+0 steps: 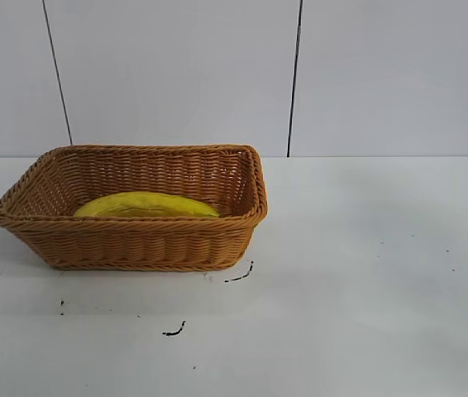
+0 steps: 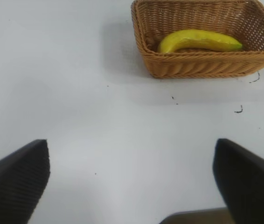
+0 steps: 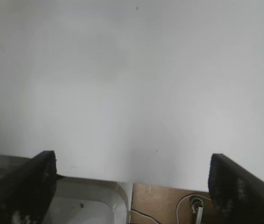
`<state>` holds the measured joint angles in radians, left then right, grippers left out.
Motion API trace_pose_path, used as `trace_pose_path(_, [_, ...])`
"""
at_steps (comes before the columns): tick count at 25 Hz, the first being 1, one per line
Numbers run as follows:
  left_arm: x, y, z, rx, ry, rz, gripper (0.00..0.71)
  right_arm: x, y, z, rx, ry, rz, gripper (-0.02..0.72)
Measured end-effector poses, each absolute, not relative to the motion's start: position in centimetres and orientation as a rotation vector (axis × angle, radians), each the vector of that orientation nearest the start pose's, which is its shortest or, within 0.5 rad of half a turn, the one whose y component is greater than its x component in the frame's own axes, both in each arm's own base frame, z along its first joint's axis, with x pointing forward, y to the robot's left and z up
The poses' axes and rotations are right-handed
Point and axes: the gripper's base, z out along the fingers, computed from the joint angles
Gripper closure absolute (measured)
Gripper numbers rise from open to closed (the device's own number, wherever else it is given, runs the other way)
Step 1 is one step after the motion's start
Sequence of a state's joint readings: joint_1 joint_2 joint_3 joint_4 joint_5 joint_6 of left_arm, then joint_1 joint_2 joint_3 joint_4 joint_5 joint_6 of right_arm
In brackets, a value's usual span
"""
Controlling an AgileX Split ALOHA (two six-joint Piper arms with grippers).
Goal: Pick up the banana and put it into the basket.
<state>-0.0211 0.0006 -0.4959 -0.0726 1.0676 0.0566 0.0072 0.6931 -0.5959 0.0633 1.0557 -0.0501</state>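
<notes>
The yellow banana (image 1: 145,205) lies flat inside the tan wicker basket (image 1: 135,246), which stands on the white table at the left. The left wrist view shows both from farther off: the banana (image 2: 198,40) in the basket (image 2: 202,67). My left gripper (image 2: 132,179) is open and empty over bare table, well away from the basket. My right gripper (image 3: 133,184) is open and empty at the table's edge. Neither gripper shows in the exterior view.
Small black marks (image 1: 239,276) lie on the white table (image 1: 366,281) in front of the basket. A white wall with dark seams stands behind. The right wrist view shows the table edge with a brown board and a cable (image 3: 188,205) below.
</notes>
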Motion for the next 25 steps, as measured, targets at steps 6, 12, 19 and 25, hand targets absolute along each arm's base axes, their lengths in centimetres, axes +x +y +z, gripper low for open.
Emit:
trace_pose_path(6, [-0.5, -0.6, 27.6, 0.083, 2.053, -0.065, 0.02, 5.6, 0.5, 26.9, -0.055, 2.405, 0.061, 0.085])
trace_pose_path(12, [-0.5, -0.6, 27.6, 0.083, 2.053, -0.065, 0.02, 2.3, 0.5, 27.8, -0.057, 2.178, 0.053, 0.085])
trace_pose_path(19, [-0.5, -0.6, 27.6, 0.083, 2.053, -0.065, 0.02, -0.3, 0.5, 27.9, -0.06, 2.003, 0.049, 0.085])
trace_pose_path(25, [-0.5, -0.6, 27.6, 0.083, 2.053, -0.065, 0.02, -0.4, 0.5, 27.9, -0.061, 2.003, 0.056, 0.085])
